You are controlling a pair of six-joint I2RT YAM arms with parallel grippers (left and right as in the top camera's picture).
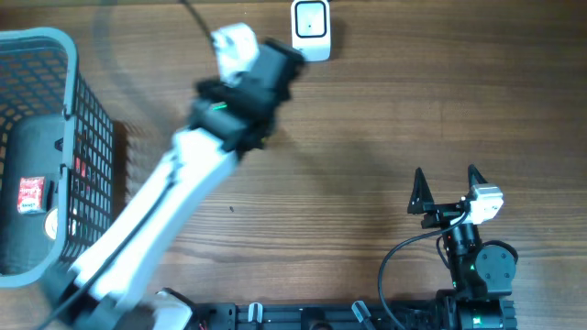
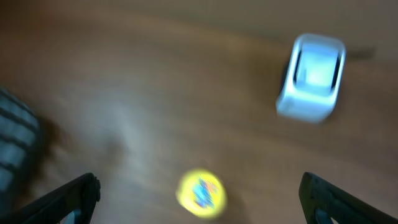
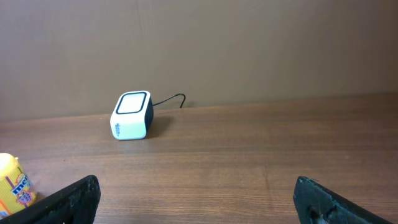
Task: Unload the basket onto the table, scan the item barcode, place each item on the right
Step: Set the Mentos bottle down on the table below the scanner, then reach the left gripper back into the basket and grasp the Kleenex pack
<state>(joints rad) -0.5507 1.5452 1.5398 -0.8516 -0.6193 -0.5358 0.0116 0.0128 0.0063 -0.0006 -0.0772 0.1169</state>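
Left gripper (image 2: 199,184): jaws wide apart, nothing held, positioned above the yellow item (image 3: 13,183); the wrist view is blurred. The item stands on the table (image 1: 367,119) near the white scanner (image 1: 311,27), not touching it. Right gripper (image 1: 446,174): jaws apart, empty, well away from both. The basket (image 1: 55,41) sits at the table's left edge.

Motion-blurred left-wrist view; yellow item (image 2: 201,193), perhaps a candy tube, indistinct.
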